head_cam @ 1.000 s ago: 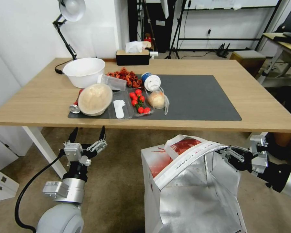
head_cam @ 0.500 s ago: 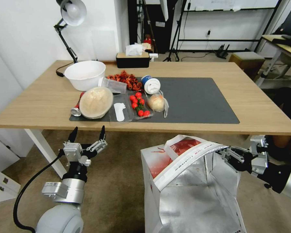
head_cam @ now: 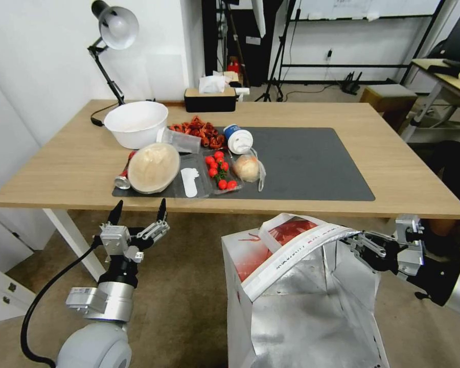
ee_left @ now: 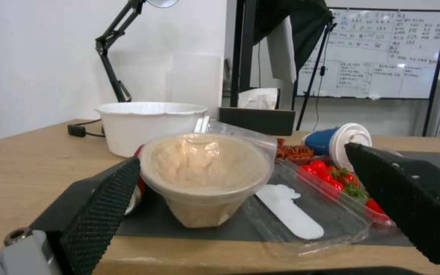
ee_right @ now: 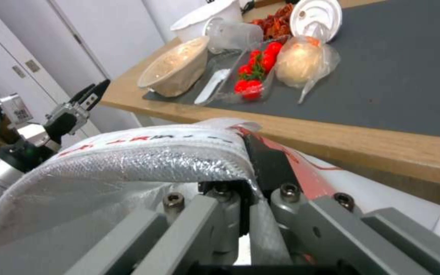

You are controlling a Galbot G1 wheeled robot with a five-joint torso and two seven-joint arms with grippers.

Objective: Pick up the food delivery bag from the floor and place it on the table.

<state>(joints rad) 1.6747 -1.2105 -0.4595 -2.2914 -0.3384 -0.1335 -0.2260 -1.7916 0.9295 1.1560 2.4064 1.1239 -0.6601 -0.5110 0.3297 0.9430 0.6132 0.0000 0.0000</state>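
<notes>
The food delivery bag [head_cam: 301,286], red and white with silver foil lining, hangs open-mouthed in front of the table's [head_cam: 393,168] near edge, with its rim below the tabletop. My right gripper [head_cam: 355,243] is shut on the right side of the bag's rim. The right wrist view shows that rim [ee_right: 143,152] pinched in my right gripper [ee_right: 245,179], with the table [ee_right: 383,141] just beyond. My left gripper [head_cam: 138,212] is open, pointing forward toward the table's near edge, left of the bag and apart from it. In the left wrist view my left gripper [ee_left: 250,191] holds nothing.
The left half of the dark grey mat [head_cam: 312,163] carries a covered bowl of food [head_cam: 153,167], a tray of cherry tomatoes [head_cam: 220,171], a bagged bun [head_cam: 248,167] and a tipped blue cup [head_cam: 237,139]. A tissue box [head_cam: 209,99] and lamp [head_cam: 115,30] stand at the back.
The camera has moved: the table now sits a little lower in the head view. Both grippers and the bag keep their places in the picture, the right one still gripping the rim.
</notes>
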